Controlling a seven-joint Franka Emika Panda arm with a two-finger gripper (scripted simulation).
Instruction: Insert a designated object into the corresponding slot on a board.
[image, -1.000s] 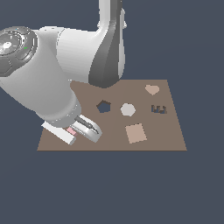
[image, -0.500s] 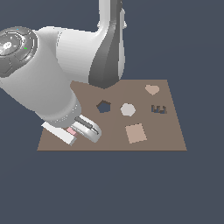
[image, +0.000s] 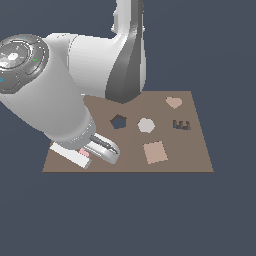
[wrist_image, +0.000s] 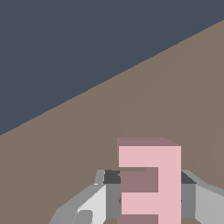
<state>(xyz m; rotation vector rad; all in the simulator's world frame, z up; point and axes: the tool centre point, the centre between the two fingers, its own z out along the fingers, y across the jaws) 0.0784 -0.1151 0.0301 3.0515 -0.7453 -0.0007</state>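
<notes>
A pale hexagon piece (image: 145, 125), tan square piece (image: 154, 152), heart piece (image: 173, 102), dark pentagon hole (image: 118, 121).

Exterior view looks down at the board (image: 200, 155); wrist view skims it closely.

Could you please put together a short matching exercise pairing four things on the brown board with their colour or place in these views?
Column 1:
1. E-shaped block
2. E-shaped slot
3. pentagon hole
4. square piece

Column 2:
a. tan, nearest the board's front edge in the exterior view
b. dark cutout just below the heart piece
c. light pink, between the fingers of the gripper
d. dark cutout at the exterior view's left of the pale hexagon

Pairs: 1-c, 2-b, 3-d, 4-a
</notes>
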